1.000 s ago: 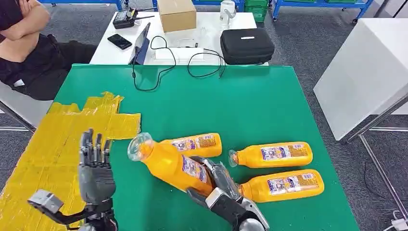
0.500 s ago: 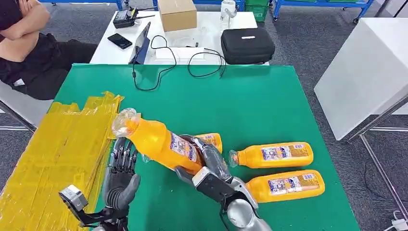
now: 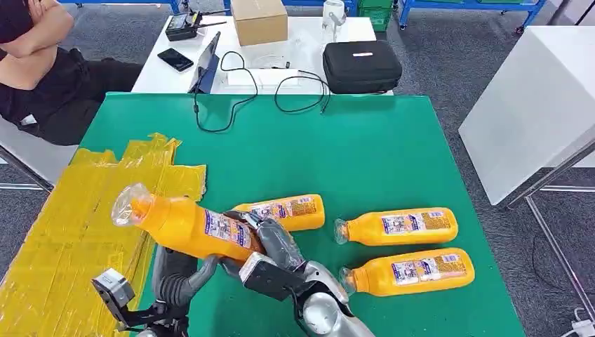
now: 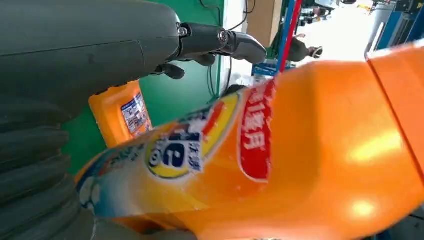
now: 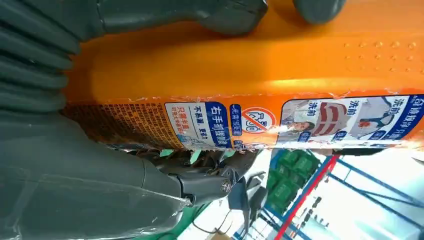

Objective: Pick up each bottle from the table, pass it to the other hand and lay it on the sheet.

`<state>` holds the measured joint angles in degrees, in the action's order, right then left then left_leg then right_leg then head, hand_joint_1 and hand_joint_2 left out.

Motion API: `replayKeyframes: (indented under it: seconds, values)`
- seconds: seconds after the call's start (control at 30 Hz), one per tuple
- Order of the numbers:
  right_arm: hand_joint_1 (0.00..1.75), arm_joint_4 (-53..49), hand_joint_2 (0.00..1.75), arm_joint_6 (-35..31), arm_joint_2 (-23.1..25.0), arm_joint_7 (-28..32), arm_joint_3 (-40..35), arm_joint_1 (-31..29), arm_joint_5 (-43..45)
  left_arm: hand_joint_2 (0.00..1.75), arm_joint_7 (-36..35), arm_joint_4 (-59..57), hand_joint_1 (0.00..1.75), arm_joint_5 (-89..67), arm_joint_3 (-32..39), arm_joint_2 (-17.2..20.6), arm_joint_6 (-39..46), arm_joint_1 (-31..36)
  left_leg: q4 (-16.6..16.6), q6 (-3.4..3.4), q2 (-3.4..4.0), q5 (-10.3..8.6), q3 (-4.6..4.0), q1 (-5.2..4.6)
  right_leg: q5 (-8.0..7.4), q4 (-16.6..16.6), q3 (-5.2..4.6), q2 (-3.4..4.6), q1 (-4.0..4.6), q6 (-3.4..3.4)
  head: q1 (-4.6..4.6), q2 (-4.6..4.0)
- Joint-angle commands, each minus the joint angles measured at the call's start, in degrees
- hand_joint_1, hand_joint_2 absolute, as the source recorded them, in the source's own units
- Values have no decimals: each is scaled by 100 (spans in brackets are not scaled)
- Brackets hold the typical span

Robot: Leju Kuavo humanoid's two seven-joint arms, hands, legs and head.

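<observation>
My right hand (image 3: 270, 254) grips an orange bottle (image 3: 189, 226) by its base end and holds it above the green table (image 3: 365, 147). The clear cap end (image 3: 126, 203) reaches over the edge of the yellow sheet (image 3: 63, 232). My left hand (image 3: 179, 272) sits under the bottle's middle, palm against it, with the fingers (image 4: 220, 40) stretched past it rather than wrapped around it. The right wrist view shows the label side of the bottle (image 5: 250, 65) in my right hand (image 5: 75, 175). Three more orange bottles lie on the table: one (image 3: 288, 210) just behind the hands, two (image 3: 396, 226) (image 3: 410, 270) to the right.
A person (image 3: 35, 63) sits at the far left corner with folded arms. Behind the green table a white table (image 3: 295, 35) carries a cardboard box (image 3: 258, 20), a black case (image 3: 361, 67), cables and a phone. Another white table (image 3: 533, 98) stands at the right.
My right hand has carried the bottle leftward, so its cap is over the sheet's edge. My left hand has come in from the left and lies under the bottle.
</observation>
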<state>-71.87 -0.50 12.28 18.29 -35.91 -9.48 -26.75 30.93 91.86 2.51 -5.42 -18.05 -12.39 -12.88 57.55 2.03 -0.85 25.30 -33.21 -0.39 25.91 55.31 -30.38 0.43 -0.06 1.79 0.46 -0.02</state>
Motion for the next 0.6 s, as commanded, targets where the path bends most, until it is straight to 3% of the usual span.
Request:
replayKeyframes:
  seconds: [0.03,0.3,0.6]
  values:
    - [175,969,175,93,159,-28,-521,-400,-9,175,-12,-211,0,16,15,205,-32,106,-4,-9,15,-1,8,0,-3,-4,5,8,0,-1,0,0]
    - [175,2309,175,97,652,6,-1417,-584,-128,175,32,-225,0,217,149,147,-110,73,-10,-14,14,-1,15,5,-2,-9,13,6,4,-5,-4,0]
    - [175,2313,175,85,643,13,-1426,-590,-137,175,32,-224,0,218,156,150,-113,72,-4,-15,-2,-3,4,6,1,-4,4,-12,4,-3,2,0]
